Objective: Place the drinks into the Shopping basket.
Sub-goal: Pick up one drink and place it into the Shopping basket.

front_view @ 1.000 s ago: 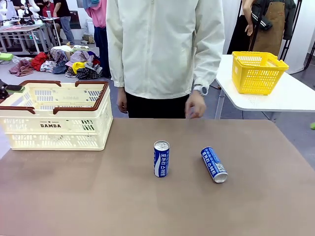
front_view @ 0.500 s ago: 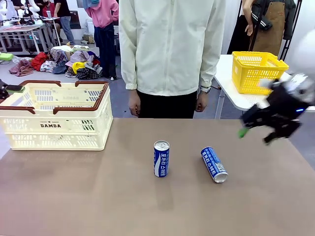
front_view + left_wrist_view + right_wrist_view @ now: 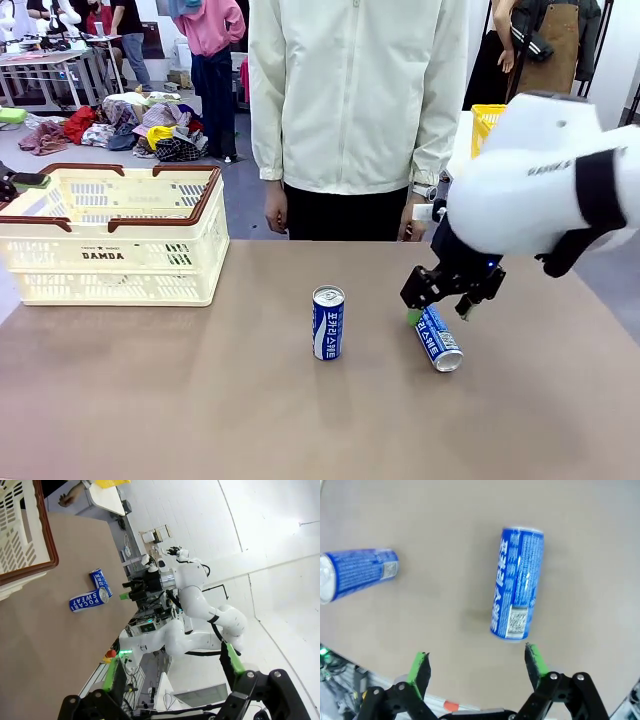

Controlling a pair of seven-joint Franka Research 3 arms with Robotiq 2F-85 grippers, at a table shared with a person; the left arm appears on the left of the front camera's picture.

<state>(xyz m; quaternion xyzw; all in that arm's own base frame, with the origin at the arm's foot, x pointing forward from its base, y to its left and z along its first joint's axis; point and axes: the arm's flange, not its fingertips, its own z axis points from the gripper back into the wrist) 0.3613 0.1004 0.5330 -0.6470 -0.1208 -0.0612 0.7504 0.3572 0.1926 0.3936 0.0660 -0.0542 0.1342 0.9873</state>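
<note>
— What is seen mid-frame?
— On the brown worktop [image 3: 200, 400], an upright blue-and-white metal can [image 3: 328, 323]; right of it, a toppled blue-and-white can [image 3: 440, 342], with the right pincer [image 3: 440, 312] held apart just above.
— The left pincer [image 3: 174, 672]?
— Also spread. The cream slotted plastic basket [image 3: 110, 255] is seen at left.

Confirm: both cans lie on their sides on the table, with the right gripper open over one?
Not both. The front view shows the middle can standing upright; only the other can lies on its side on the table, with the right gripper open over it.
</note>
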